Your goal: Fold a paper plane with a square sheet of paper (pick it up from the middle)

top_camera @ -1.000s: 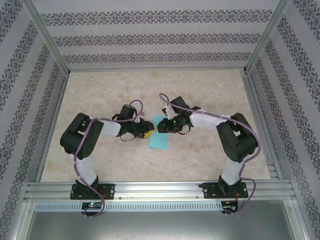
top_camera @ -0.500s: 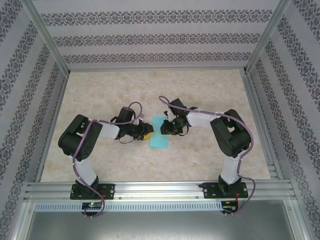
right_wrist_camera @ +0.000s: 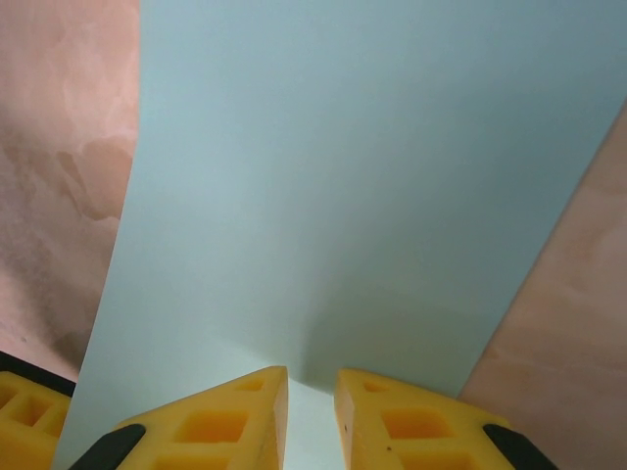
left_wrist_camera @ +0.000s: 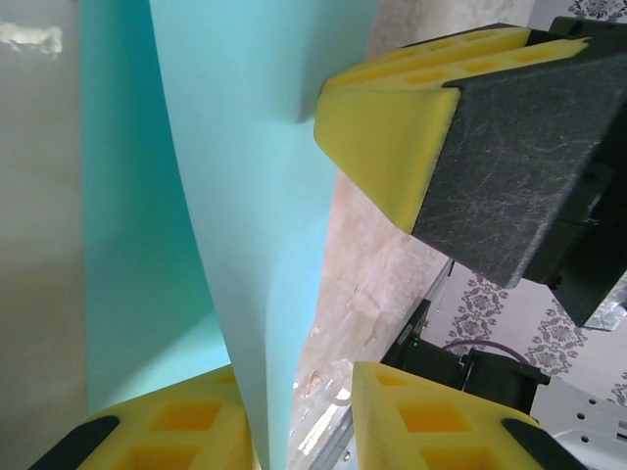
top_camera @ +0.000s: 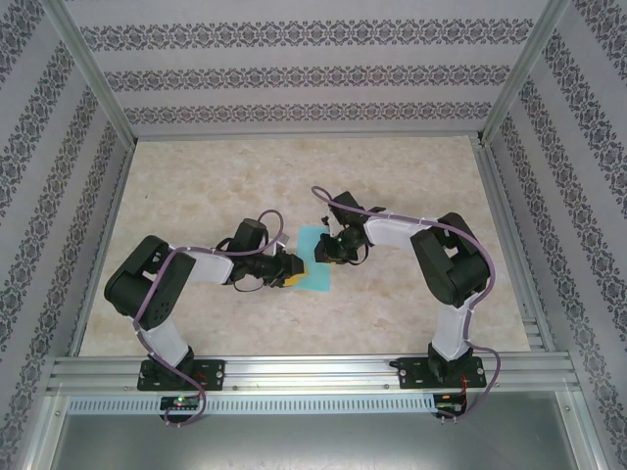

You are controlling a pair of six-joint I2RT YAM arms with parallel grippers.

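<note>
The square sheet of paper (top_camera: pixel 318 277) is turquoise and lies mid-table between both grippers. My right gripper (top_camera: pixel 322 251) has its yellow fingers (right_wrist_camera: pixel 225 421) drawn close on the sheet (right_wrist_camera: pixel 372 176), pressing on it while part of it stands up off the table. From the left wrist view that raised flap (left_wrist_camera: pixel 245 196) runs up between my left gripper's (left_wrist_camera: pixel 299 392) two fingers, leaning on the left one with a gap to the right one. The right gripper's yellow pad (left_wrist_camera: pixel 382 137) presses on the flap's far side. My left gripper (top_camera: pixel 292 267) sits at the sheet's left edge, partly shut.
The marble-patterned tabletop (top_camera: pixel 196 176) is bounded by aluminium rails, with one (top_camera: pixel 294 370) along the near edge, and by patterned walls (top_camera: pixel 294 69). Both arm bases stand at the near edge.
The left arm has moved toward the near edge, its gripper still at the sheet's left edge. The right gripper's jaws have narrowed onto the paper and its elbow has pulled in.
</note>
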